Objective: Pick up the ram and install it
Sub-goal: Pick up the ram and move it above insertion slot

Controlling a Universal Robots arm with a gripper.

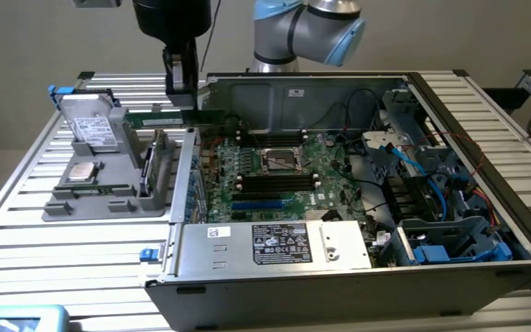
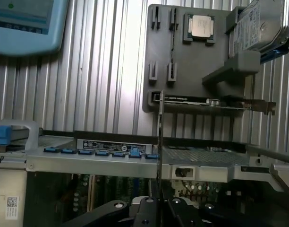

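Observation:
The ram (image 1: 164,119) is a thin green stick with a small white label. It hangs level in the air over the case's wall on the exterior view's left, beside the grey parts holder (image 1: 108,200). My black gripper (image 1: 180,102) comes down from above and is shut on the stick's upper edge. In the wrist view the ram (image 2: 161,142) shows edge-on as a thin dark line rising from between my fingers, with the gripper (image 2: 158,205) closed around it. The motherboard (image 1: 279,169) with its black memory slots (image 1: 275,183) lies inside the open computer case, to the exterior view's right of the ram.
The holder carries a hard drive (image 1: 90,128), a silver chip (image 1: 83,171) and an upright green card with a metal bracket (image 1: 157,166). The case's power supply (image 1: 275,245) and blue drive cage (image 1: 450,242) sit at the front. A blue-framed tablet (image 2: 21,23) lies on the slatted table.

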